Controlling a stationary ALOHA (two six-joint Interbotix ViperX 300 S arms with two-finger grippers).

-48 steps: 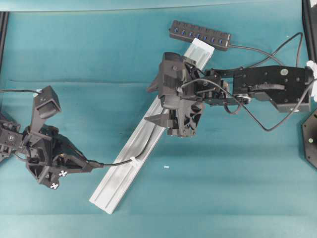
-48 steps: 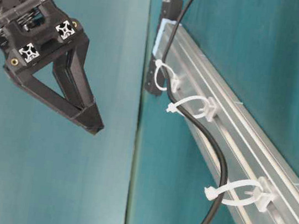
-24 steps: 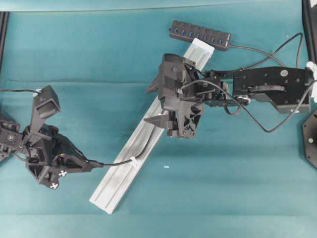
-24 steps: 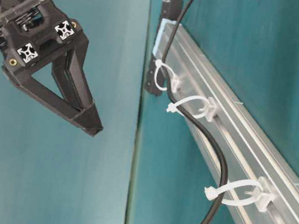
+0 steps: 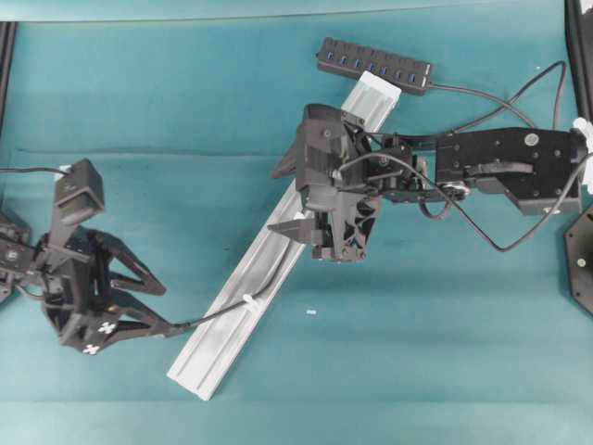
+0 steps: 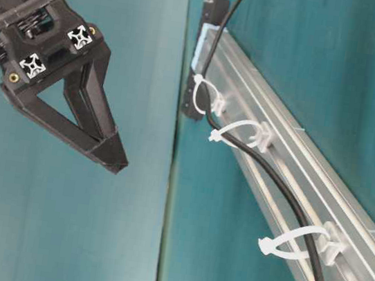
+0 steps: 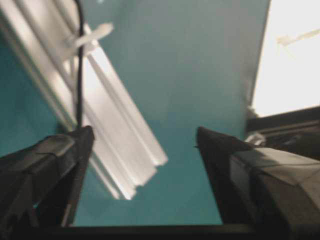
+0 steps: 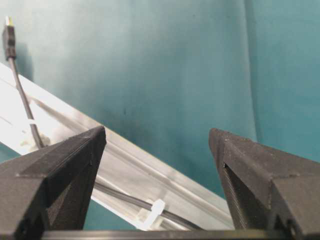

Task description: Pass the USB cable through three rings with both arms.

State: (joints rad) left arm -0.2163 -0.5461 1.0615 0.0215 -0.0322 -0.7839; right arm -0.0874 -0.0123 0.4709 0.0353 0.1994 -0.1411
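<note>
Both sets of fingers, left gripper [image 5: 157,309] and right gripper [image 5: 285,197], spread apart; no readable writing.

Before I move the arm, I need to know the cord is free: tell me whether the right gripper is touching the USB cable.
Apart. The table-level view shows the right gripper hovering, with a plain gap between its tip and the USB cable.

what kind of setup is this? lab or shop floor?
Looks like a lab test bench: two black robot arms over a teal-covered table, an aluminium rail with zip-tie rings as a practice fixture, and a USB hub.
</note>
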